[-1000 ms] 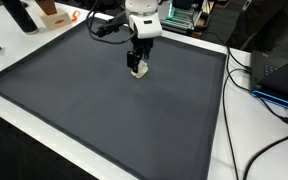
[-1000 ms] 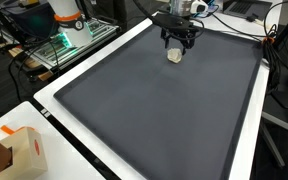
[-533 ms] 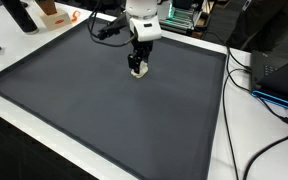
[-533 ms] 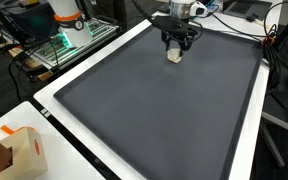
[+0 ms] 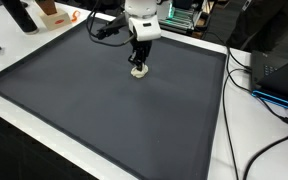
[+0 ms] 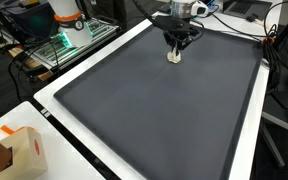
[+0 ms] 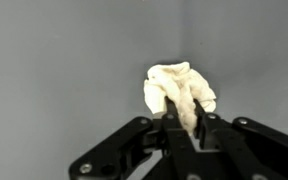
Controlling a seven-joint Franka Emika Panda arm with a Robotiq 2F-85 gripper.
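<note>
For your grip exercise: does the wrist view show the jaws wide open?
No, the gripper is pinched shut on the white crumpled wad.

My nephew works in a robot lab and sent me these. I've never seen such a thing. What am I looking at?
It is a single robot arm with a two-fingered claw at its end. Two of the pictures come from cameras that stand outside the robot and look at the same scene from different places. The third comes from a camera on the arm's wrist, which looks down past the claw. A large dark grey mat covers the work surface. The only thing on the mat is a small cream crumpled lump. It could be cloth or paper, but I cannot tell which. In the wrist view, the claw's fingers are pinched shut on the near edge of the lump. In both exterior views, the lump is low, at the mat.
</note>
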